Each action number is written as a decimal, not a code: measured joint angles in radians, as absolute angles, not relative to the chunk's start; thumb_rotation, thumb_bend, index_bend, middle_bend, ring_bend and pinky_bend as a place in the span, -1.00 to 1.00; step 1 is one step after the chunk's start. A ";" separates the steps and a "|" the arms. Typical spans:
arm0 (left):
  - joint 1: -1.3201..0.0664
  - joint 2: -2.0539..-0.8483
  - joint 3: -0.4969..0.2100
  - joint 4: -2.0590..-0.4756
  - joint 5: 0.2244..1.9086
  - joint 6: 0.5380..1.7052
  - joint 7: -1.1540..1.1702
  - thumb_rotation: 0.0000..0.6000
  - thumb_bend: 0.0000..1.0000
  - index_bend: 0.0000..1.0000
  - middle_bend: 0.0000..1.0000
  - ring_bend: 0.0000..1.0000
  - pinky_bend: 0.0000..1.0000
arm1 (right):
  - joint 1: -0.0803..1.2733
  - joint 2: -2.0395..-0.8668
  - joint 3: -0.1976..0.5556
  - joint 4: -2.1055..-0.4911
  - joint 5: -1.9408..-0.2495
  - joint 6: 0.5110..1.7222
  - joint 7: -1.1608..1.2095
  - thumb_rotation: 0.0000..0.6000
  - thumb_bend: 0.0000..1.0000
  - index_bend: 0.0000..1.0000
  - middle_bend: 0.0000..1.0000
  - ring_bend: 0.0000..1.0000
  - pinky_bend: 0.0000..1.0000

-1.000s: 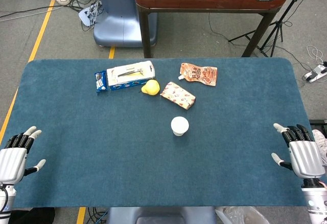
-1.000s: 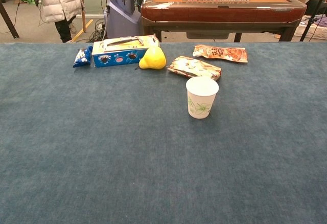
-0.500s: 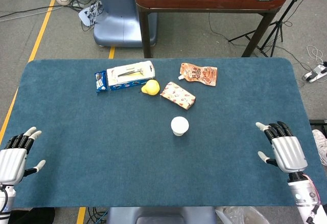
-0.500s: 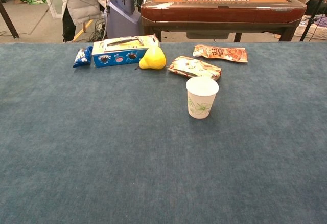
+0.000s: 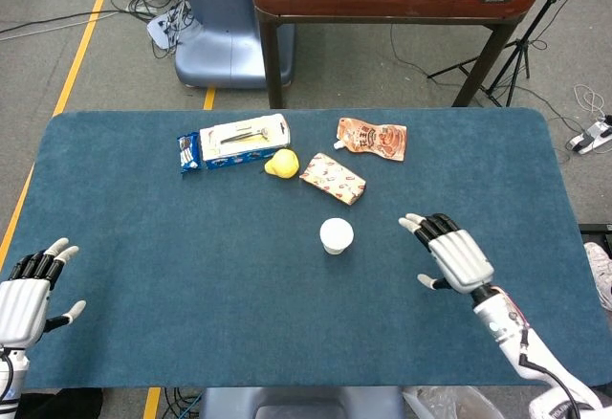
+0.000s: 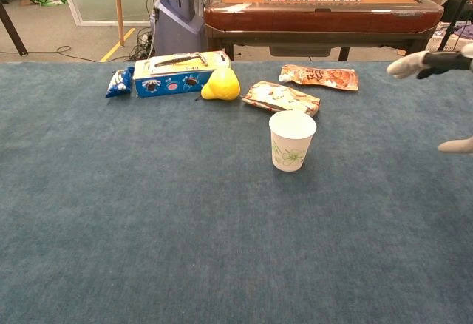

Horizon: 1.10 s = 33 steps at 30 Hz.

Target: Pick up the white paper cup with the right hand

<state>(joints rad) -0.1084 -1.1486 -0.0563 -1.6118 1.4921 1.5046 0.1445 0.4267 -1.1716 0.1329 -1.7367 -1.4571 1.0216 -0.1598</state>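
Since the white paper cup (image 5: 336,235) looks light and squashy, the wide-spread right robot hand (image 5: 451,253) — holding nothing — should hug its middle softly.

A white paper cup (image 5: 337,235) stands upright on the blue table, its open mouth facing up and a pale green leaf print on its side, seen in the chest view. It sits near the right hand (image 5: 452,254), off to that hand's left and clearly apart from the spread fingertips (image 5: 412,222) that reach toward it. Nothing touches the cup.
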 measured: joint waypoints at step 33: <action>-0.093 -1.146 -0.046 -1.628 1.495 1.511 0.158 1.00 -0.71 -0.60 -0.75 -0.68 -0.70 | 0.805 -1.488 0.208 -1.451 -1.215 0.728 -0.209 1.00 -0.69 -0.73 -0.55 -0.75 -0.70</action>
